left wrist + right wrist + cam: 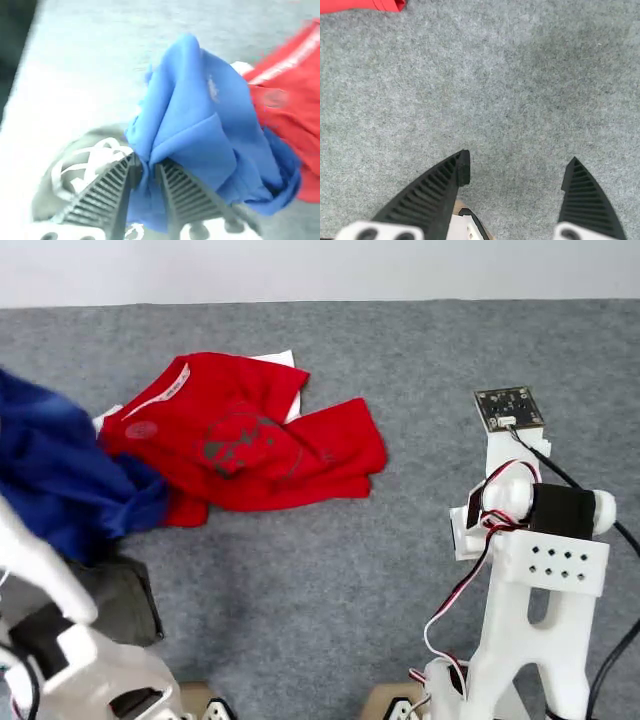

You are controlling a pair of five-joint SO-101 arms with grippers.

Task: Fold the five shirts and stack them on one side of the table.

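High view, blue shirt [50,470] cut off at edge (overlapping red shirt [250,445])

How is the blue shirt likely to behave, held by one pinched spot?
Probably floppy: the blue shirt bunches into hanging folds where the left jaws pinch it. Likely light, since one small pinch carries it. It may drag the red shirt, which it seems to overlap.

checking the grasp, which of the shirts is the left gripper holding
The blue shirt, bunched up in the left gripper, which is pinched shut on it. The red shirt lies spread out, ungripped.
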